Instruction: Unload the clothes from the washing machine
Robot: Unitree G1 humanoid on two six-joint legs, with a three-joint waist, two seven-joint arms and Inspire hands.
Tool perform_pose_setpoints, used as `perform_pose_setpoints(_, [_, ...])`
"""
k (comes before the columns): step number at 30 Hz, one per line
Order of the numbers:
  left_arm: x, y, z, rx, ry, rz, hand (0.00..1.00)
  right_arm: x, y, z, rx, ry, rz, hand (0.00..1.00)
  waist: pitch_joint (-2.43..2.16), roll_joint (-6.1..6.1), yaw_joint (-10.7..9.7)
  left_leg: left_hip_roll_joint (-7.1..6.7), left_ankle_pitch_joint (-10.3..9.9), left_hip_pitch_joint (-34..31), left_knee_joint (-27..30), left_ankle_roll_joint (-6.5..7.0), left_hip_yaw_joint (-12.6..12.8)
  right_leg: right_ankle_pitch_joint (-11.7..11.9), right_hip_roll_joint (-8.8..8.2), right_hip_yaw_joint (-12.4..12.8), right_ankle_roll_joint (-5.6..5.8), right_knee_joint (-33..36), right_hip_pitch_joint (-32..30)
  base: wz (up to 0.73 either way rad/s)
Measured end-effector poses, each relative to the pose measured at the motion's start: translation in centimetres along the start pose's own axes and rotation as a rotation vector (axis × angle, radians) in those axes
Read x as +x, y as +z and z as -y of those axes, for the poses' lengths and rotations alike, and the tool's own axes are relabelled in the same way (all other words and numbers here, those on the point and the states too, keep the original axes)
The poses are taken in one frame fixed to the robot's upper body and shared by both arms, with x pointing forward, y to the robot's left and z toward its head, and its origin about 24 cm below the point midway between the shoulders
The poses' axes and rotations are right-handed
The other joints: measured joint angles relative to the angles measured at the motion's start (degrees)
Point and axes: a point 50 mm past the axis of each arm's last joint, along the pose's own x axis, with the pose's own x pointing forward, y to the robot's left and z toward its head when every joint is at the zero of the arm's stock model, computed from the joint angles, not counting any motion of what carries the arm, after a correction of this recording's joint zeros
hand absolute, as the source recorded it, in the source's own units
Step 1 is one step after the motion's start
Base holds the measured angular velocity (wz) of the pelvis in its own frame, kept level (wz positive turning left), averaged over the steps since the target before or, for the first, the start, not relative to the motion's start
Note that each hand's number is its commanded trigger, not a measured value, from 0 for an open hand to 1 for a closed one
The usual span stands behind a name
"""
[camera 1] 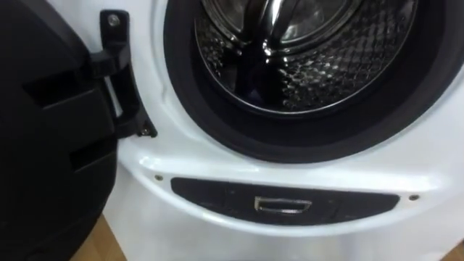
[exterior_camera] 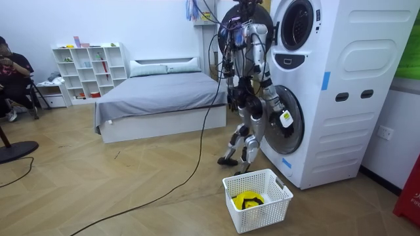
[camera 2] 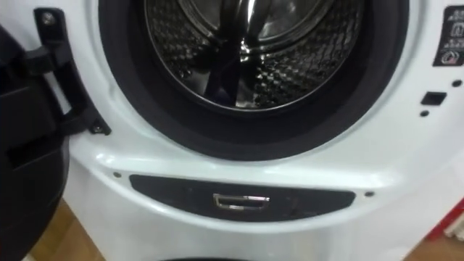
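Nearest the lens we record the black door (camera 1: 51, 130), swung open at the left on its hinge (camera 1: 119, 65). Of clothes we find one yellow garment (exterior_camera: 249, 200), lying in the white basket (exterior_camera: 279, 196) on the wooden floor (exterior_camera: 131, 190), just in front of the washing machine (exterior_camera: 341, 98). Inside the steel drum (camera 1: 326, 65) a dark patch sits low at the middle — cloth or reflection, we cannot tell. Under the dark door seal (camera 1: 217, 123) runs a dark panel (camera 1: 210, 194) with a chrome latch (camera 1: 283, 205). The robot stands facing the machine, close against it. Its right hand (exterior_camera: 283, 118) hangs beside the lower door (exterior_camera: 293, 139) and its left hand (exterior_camera: 233, 98) at the hip — both stand fully open. Beyond stand a bed (exterior_camera: 157, 92) and a white shelf (exterior_camera: 88, 69); a person (exterior_camera: 10, 72) sits at the room view's left edge.
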Motion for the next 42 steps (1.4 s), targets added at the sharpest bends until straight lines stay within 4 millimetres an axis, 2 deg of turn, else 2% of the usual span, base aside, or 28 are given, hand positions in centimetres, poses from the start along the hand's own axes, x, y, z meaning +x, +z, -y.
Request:
perform_pose_setpoints(1, [-0.1,-0.1,0.3,-0.003,-0.006,-0.006,0.0,0.1,0.3,0.4,-0.002,-0.013,0.006,0.0,-0.13,0.64,0.1,0.93,2.5,-1.7,9.6,-0.28,-0.2,-1.0,0.21,-0.1,-0.63,2.6,-1.0,-0.36])
perform_pose_setpoints(2, [0.0,-0.1,0.1,-0.007,-0.002,-0.007,0.0,0.1,0.5,0.6,0.0,-0.022,0.012,0.0,-0.2,0.62,-0.1,1.61,2.9,-1.8,16.7,-0.86,-0.6,-1.6,0.21,0.0,-0.96,4.9,-2.4,-0.34])
perform_pose_setpoints(4, [0.2,0.9,-0.6,-0.01,0.017,0.018,0.0,0.2,0.9,1.0,-0.014,-0.04,0.027,0.0,-0.15,0.35,-0.4,2.51,3.8,-0.2,19.9,-2.43,-1.7,-1.5,0.22,0.3,-0.86,6.8,-5.3,-0.17])
perform_pose_setpoints(6, [0.6,2.6,-1.5,-0.017,0.039,0.056,0.0,0.2,1.0,1.5,-0.034,-0.053,0.034,0.0,-0.21,0.57,-0.7,2.88,4.0,3.3,17.6,-3.04,-3.1,-1.4,0.22,0.0,-0.77,9.2,-8.6,0.0])
perform_pose_setpoints(9, [1.0,6.0,-3.2,-0.057,0.083,0.147,0.0,0.5,2.4,2.2,-0.027,-0.074,0.067,0.0,-0.01,1.76,-2.0,2.62,2.5,10.9,6.6,-4.75,-7.0,-0.8,0.07,-2.4,-0.46,13.3,-15.0,0.23])
perform_pose_setpoints(10, [1.0,7.7,-3.9,-0.059,0.1,0.197,0.0,0.7,3.6,2.4,-0.021,-0.081,0.097,0.0,0.09,1.95,-2.2,2.54,0.9,13.7,0.6,-5.04,-7.4,0.0,0.02,-2.7,-0.14,14.8,-18.5,0.08])
perform_pose_setpoints(12, [0.9,10.0,-4.8,-0.075,0.115,0.259,0.0,1.0,5.3,2.7,-0.023,-0.092,0.139,0.0,0.14,2.03,-2.2,2.86,-4.9,17.0,-8.8,-5.66,-7.5,2.3,-0.54,-3.5,0.25,15.9,-22.9,0.07])
perform_pose_setpoints(13, [0.8,11.1,-5.1,-0.072,0.123,0.291,0.0,1.0,6.2,2.8,-0.027,-0.092,0.164,0.0,0.19,1.86,-2.2,2.93,-10.3,18.7,-15.5,-5.18,-6.9,4.5,-1.18,-3.6,0.88,15.4,-24.9,0.16])
perform_pose_setpoints(14, [0.7,11.5,-5.1,-0.074,0.125,0.308,0.0,1.1,6.7,2.8,-0.032,-0.094,0.176,0.0,0.16,1.87,-2.5,2.72,-13.6,19.6,-21.2,-3.97,-5.4,7.4,-2.13,-3.7,1.71,13.7,-26.1,0.2])
perform_pose_setpoints(15, [0.7,11.7,-5.2,-0.076,0.125,0.314,0.0,1.1,6.7,2.8,-0.032,-0.094,0.174,0.0,0.14,1.93,-2.7,2.1,-14.8,19.7,-23.7,-3.0,-4.6,9.2,-2.65,-3.8,2.31,12.1,-26.3,0.31])
perform_pose_setpoints(16, [0.7,11.6,-5.2,-0.077,0.125,0.314,0.0,1.1,7.0,2.8,-0.03,-0.093,0.181,0.0,0.11,1.71,-3.5,0.93,-15.8,19.0,-26.5,-1.58,-3.6,13.3,-3.84,-3.7,3.5,7.8,-25.8,0.33])
perform_pose_setpoints(17, [0.8,11.5,-5.2,-0.077,0.123,0.308,0.0,1.1,6.7,2.8,-0.031,-0.091,0.174,0.0,0.11,1.29,-3.6,-0.68,-16.2,17.5,-26.8,-0.79,-2.5,17.9,-5.03,-2.6,5.79,1.8,-24.1,0.3])
perform_pose_setpoints(18, [0.8,11.2,-5.0,-0.078,0.118,0.299,0.0,1.1,6.4,2.7,-0.028,-0.088,0.168,0.0,0.05,0.65,-3.6,-1.99,-16.0,16.5,-26.2,0.03,-1.5,20.9,-5.52,-1.8,6.78,-2.0,-22.9,0.07])
perform_pose_setpoints(19, [0.9,10.2,-4.6,-0.098,0.103,0.269,0.0,1.0,6.0,2.5,-0.023,-0.081,0.156,0.0,0.39,-0.1,-3.5,-4.01,-15.3,14.5,-24.1,1.75,0.2,24.0,-6.87,0.3,8.76,-8.5,-20.3,0.0])
perform_pose_setpoints(20, [1.0,9.0,-4.0,-0.126,0.082,0.225,0.0,1.0,5.6,2.5,-0.019,-0.081,0.145,0.0,0.8,0.44,-3.7,-3.9,-15.2,13.0,-21.7,2.93,3.1,21.8,-8.06,-0.2,9.07,-6.2,-19.8,0.0])
perform_pose_setpoints(21, [1.0,8.4,-3.7,-0.135,0.074,0.205,0.0,0.9,5.1,2.5,-0.019,-0.079,0.133,0.0,1.0,0.56,-3.9,-3.86,-15.3,12.4,-21.1,3.82,3.7,20.4,-8.52,-1.3,8.76,-1.5,-20.1,0.07])
perform_pose_setpoints(22, [1.0,7.7,-3.4,-0.152,0.068,0.177,0.0,0.8,4.1,2.3,-0.019,-0.075,0.11,0.0,0.51,0.6,-3.4,-3.03,-14.6,11.7,-20.7,4.26,6.3,15.0,-9.08,-1.4,7.14,7.4,-20.3,0.26])
perform_pose_setpoints(23, [1.0,7.5,-3.5,-0.165,0.074,0.173,0.0,0.7,3.5,2.3,-0.016,-0.072,0.095,0.0,0.46,0.85,-3.7,-1.85,-13.4,11.3,-20.9,3.78,9.9,8.3,-9.99,-1.1,8.2,16.0,-19.9,0.38])
perform_pose_setpoints(24, [1.0,7.5,-3.4,-0.16,0.078,0.175,0.0,0.7,3.2,2.2,-0.016,-0.068,0.086,0.0,0.36,0.9,-3.8,-1.51,-12.7,11.3,-21.4,3.29,11.4,5.3,-10.73,-1.0,8.24,19.7,-19.3,0.64])
perform_pose_setpoints(26, [0.9,7.4,-2.9,-0.161,0.067,0.183,0.0,0.5,1.9,2.2,-0.003,-0.059,0.052,0.0,0.14,-0.82,-3.3,-1.07,-10.1,12.8,-23.3,2.2,16.5,-4.7,-13.54,-0.9,8.81,29.1,-12.9,0.59])
perform_pose_setpoints(28, [0.9,6.6,-2.6,-0.164,0.061,0.165,0.0,0.5,1.8,2.0,0.009,-0.049,0.05,0.0,-0.27,-1.83,-2.7,-1.66,-9.5,13.4,-23.3,1.55,18.9,-9.1,-14.48,-1.3,9.76,27.2,-9.1,0.04])
perform_pose_setpoints(29, [0.9,6.2,-2.5,-0.183,0.06,0.151,0.0,0.5,2.1,1.9,0.008,-0.046,0.061,0.0,-0.4,-1.51,-1.1,-2.74,-9.3,13.4,-23.3,1.38,18.4,-10.0,-13.96,-1.1,10.63,22.9,-8.0,-0.5])
perform_pose_setpoints(30, [0.9,6.1,-2.5,-0.202,0.064,0.146,0.0,0.6,2.5,1.8,0.011,-0.043,0.071,0.0,-0.45,-1.4,0.1,-3.42,-9.1,13.0,-23.6,1.47,17.6,-10.2,-13.3,-1.1,10.19,20.5,-7.8,-0.88])
perform_pose_setpoints(31, [0.9,5.5,-2.9,-0.243,0.083,0.13,0.0,0.7,3.2,1.3,0.021,-0.031,0.091,0.0,-0.47,-1.39,1.0,-4.62,-8.3,12.2,-25.0,2.48,14.6,-8.5,-12.25,-1.3,8.52,17.5,-7.6,-0.69])
perform_pose_setpoints(32, [1.0,5.0,-3.5,-0.267,0.107,0.116,0.0,0.6,3.2,0.5,0.021,-0.008,0.098,0.0,-0.59,-2.11,1.2,-4.78,-6.7,12.4,-27.3,2.83,12.6,-6.3,-11.08,-1.8,8.31,13.8,-6.2,-0.39])
perform_pose_setpoints(34, [1.0,5.0,-4.2,-0.289,0.128,0.127,0.0,0.5,3.6,0.1,0.011,0.018,0.119,0.0,-1.09,-2.94,1.4,-4.02,-4.7,13.3,-30.9,2.65,12.9,-3.1,-9.42,-1.7,8.28,8.2,-4.5,-0.11])
perform_pose_setpoints(37, [1.0,5.1,-3.9,-0.319,0.117,0.134,0.0,0.5,5.1,0.3,0.013,0.015,0.175,0.0,-1.06,-3.31,2.0,-2.86,-3.0,14.4,-34.2,2.62,13.5,1.5,-7.56,-2.4,8.18,0.4,-1.8,-0.17])
perform_pose_setpoints(42, [1.0,4.5,-3.5,-0.383,0.104,0.106,0.0,0.6,5.7,0.4,-0.017,0.007,0.2,0.0,-0.6,-2.69,1.5,-2.88,-2.8,15.7,-36.2,2.78,11.4,2.8,-7.01,-4.2,8.62,-4.6,2.2,0.17])
